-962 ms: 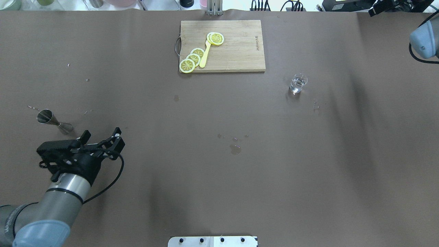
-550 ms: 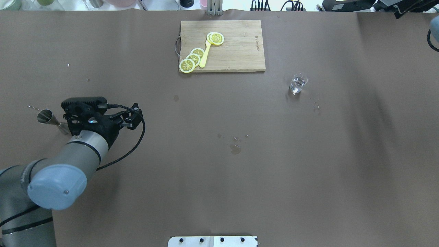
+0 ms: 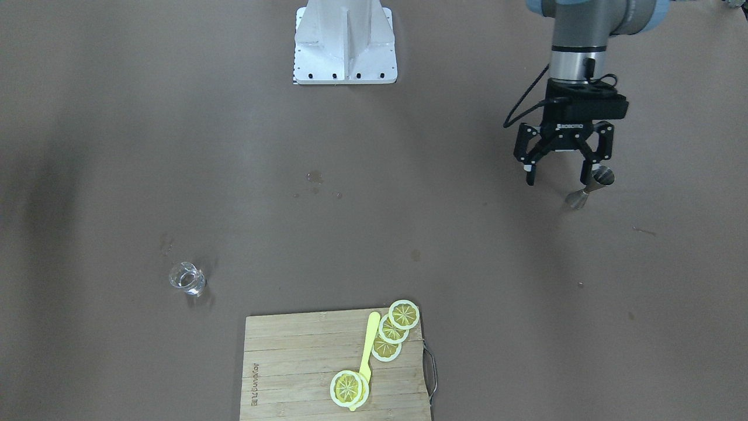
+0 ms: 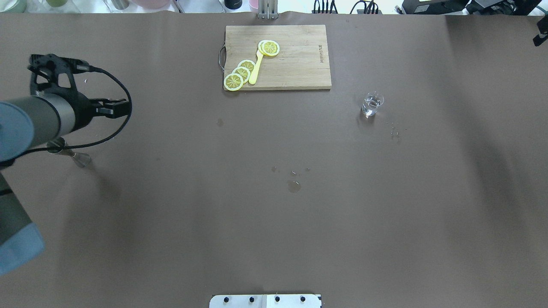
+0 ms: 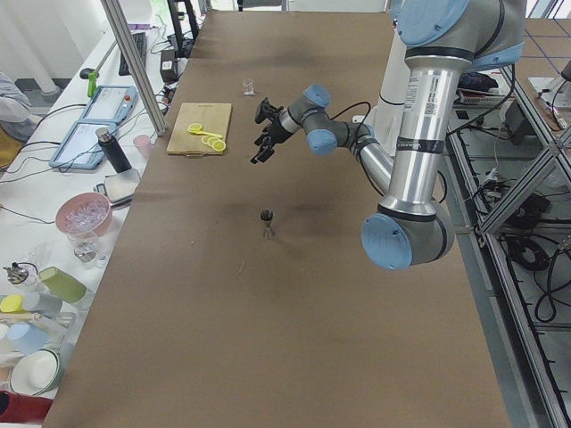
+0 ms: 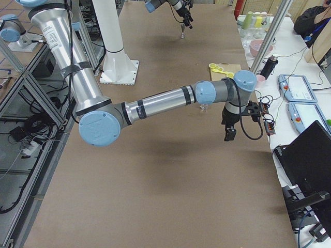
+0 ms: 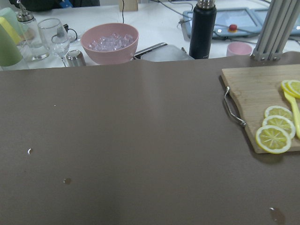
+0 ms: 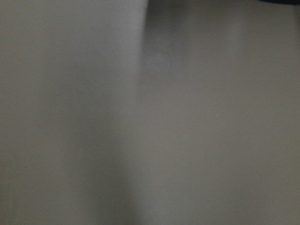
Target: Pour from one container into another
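**Exterior front-facing view: left pincer spread wide, holding nothing**

From across the table, the left gripper (image 3: pixel 557 177) hangs in the air with its fingers (image 3: pixel 529 169) set far apart and nothing between them. The steel jigger (image 3: pixel 590 186) stands upright on the brown table (image 3: pixel 175 146). In this view it shows just past one fingertip, but the exterior left view puts the pincer well above it and further along the table, so the two are not touching. In the overhead view the left arm covers part of the jigger's upper cup.

The glass tumbler (image 4: pixel 372 104) stands upright and alone on the other half of the table, well apart from the jigger. It is near a corner of the wooden cutting board (image 4: pixel 299 68), which carries lemon slices (image 4: pixel 241 73).

The right gripper (image 6: pixel 228 133) hangs off near the table's right-hand end. It is open. Its wrist camera gives only blurred brown table.
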Robot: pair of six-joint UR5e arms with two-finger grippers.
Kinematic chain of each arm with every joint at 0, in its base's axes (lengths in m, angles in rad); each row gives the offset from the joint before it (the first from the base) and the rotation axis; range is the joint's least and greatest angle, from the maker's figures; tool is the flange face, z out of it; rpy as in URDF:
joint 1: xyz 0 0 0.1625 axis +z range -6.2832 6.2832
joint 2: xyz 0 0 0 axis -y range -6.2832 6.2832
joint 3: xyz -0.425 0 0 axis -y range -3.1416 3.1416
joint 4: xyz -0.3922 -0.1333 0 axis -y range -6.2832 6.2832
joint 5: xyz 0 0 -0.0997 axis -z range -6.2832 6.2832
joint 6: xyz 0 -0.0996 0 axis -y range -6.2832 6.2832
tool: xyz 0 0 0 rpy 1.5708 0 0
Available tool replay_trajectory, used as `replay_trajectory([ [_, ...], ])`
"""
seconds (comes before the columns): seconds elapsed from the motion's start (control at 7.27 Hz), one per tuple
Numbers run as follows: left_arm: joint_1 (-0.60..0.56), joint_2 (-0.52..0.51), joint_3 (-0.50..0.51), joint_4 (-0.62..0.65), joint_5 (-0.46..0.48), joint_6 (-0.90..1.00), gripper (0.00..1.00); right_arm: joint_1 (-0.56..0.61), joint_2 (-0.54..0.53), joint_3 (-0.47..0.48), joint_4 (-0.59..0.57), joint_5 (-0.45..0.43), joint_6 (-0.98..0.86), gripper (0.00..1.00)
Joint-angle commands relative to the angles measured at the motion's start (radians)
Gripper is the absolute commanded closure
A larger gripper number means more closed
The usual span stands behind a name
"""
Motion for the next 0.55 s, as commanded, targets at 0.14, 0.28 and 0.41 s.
replay_trajectory([
  [0.14,-0.38,0.159,0.049,-0.001,-0.454,0.122,0.02,0.088,-0.098,0.017,-0.029,0.086,-0.003,0.0],
  [0.28,-0.489,0.226,0.074,-0.002,-0.57,0.123,0.02,0.105,-0.116,0.017,-0.075,0.082,-0.003,0.0],
  [0.41,-0.578,0.278,0.098,-0.01,-0.679,0.164,0.02,0.116,-0.143,0.014,-0.092,0.063,-0.005,0.0],
])
